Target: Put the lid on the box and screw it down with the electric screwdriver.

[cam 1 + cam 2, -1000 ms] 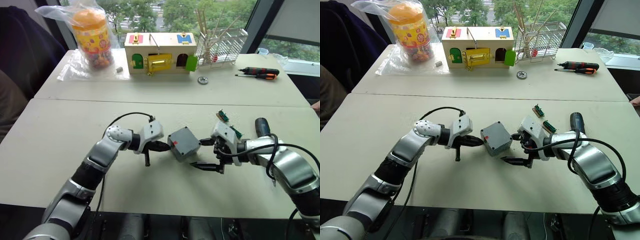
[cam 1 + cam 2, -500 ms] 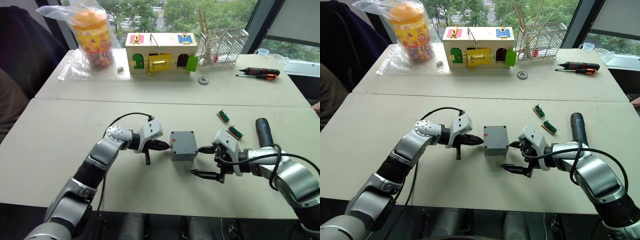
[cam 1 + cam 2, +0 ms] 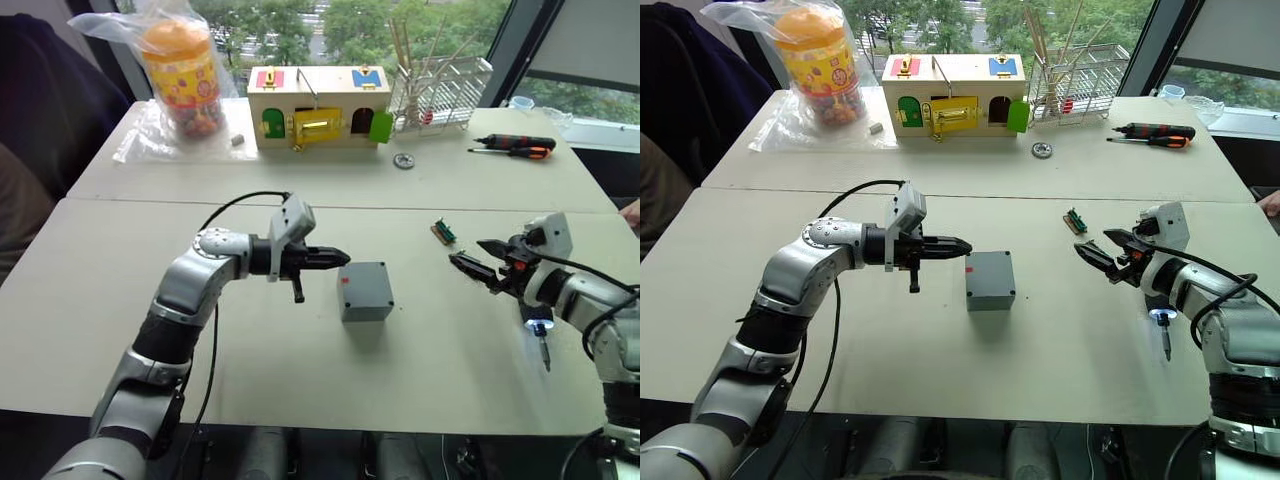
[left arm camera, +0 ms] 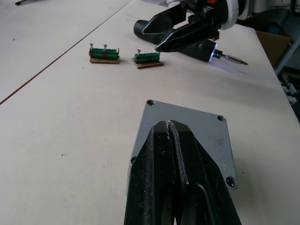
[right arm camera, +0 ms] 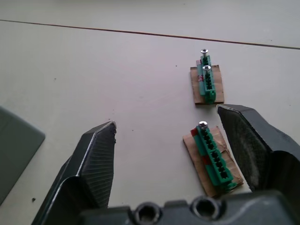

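Right wrist view: right claw (image 5: 168, 154) spread wide, empty, left claw (image 4: 169, 129) pressed together by box (image 3: 364, 291)

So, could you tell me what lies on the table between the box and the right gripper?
Mostly bare tabletop. In the eye views, nothing sits between the box and the right gripper; the small green connector pieces lie just beyond that stretch, by the gripper.
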Robot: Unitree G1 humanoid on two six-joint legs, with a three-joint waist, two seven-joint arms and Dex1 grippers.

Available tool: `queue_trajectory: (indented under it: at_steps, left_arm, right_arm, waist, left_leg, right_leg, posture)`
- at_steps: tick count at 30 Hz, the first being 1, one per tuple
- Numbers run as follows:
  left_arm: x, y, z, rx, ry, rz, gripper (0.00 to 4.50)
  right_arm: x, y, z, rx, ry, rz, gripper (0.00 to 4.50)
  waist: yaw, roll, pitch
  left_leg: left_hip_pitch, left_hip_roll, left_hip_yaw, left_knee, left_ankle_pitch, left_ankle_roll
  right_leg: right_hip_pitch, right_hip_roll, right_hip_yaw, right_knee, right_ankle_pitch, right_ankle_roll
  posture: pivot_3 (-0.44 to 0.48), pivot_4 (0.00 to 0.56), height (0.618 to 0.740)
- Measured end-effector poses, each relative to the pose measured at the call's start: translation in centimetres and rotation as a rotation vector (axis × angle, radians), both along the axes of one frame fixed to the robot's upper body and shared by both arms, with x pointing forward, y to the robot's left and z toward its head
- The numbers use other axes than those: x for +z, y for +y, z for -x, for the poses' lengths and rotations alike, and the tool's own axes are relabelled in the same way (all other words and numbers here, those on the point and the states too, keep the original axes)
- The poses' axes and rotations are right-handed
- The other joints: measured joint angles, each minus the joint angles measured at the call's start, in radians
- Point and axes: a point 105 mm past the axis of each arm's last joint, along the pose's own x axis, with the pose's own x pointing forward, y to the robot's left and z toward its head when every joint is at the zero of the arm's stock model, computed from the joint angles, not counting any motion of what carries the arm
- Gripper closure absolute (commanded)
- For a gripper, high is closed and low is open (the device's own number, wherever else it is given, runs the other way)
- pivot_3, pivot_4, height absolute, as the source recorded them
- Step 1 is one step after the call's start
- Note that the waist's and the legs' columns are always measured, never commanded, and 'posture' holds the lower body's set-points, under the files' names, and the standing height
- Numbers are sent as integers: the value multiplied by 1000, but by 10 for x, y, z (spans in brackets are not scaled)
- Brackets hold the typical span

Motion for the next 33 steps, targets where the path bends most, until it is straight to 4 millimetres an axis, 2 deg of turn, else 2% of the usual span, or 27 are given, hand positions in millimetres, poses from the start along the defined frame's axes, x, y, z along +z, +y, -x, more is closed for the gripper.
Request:
queue_trajectory:
  at_steps: [9, 22, 23, 24, 28, 33]
  left_arm:
    - [-13, 9, 0, 40, 22, -35, 4500]
    - [-17, 7, 1, 42, 18, -53, 4500]
    - [-18, 7, 1, 43, 15, -62, 4500]
    - [-19, 7, 1, 41, 13, -69, 4500]
    - [-22, 5, 2, 33, 10, -79, 4500]
    - [-24, 6, 1, 37, 9, -88, 4500]
  right_arm:
    - [-16, -3, -16, 18, 15, 40, 1462]
    - [-24, -3, -19, 7, 37, 46, 1462]
    - [-25, -3, -19, 5, 37, 45, 2150]
    - [-25, -4, -19, 3, 37, 44, 2456]
    - [-25, -2, -21, -5, 29, 19, 4457]
    - [-20, -3, -23, -18, 10, 4, 4457]
  waist:
    - [4, 0, 0]
    - [3, 0, 0]
    - [3, 0, 0]
    - [3, 0, 0]
    - [2, 0, 0]
    - [3, 0, 0]
  left_leg:
    - [0, 0, 0, 0, 0, 0]
    - [0, 0, 0, 0, 0, 0]
    - [0, 0, 0, 0, 0, 0]
    - [0, 0, 0, 0, 0, 0]
    - [0, 0, 0, 0, 0, 0]
    - [0, 0, 0, 0, 0, 0]
  right_leg:
    - [0, 0, 0, 0, 0, 0]
    - [0, 0, 0, 0, 0, 0]
    - [0, 0, 0, 0, 0, 0]
    - [0, 0, 0, 0, 0, 0]
    - [0, 0, 0, 0, 0, 0]
    - [0, 0, 0, 0, 0, 0]
  posture:
    - [0, 150, 705]
    - [0, 150, 705]
    - [0, 150, 705]
    - [0, 150, 705]
    - [0, 150, 705]
    - [0, 150, 705]
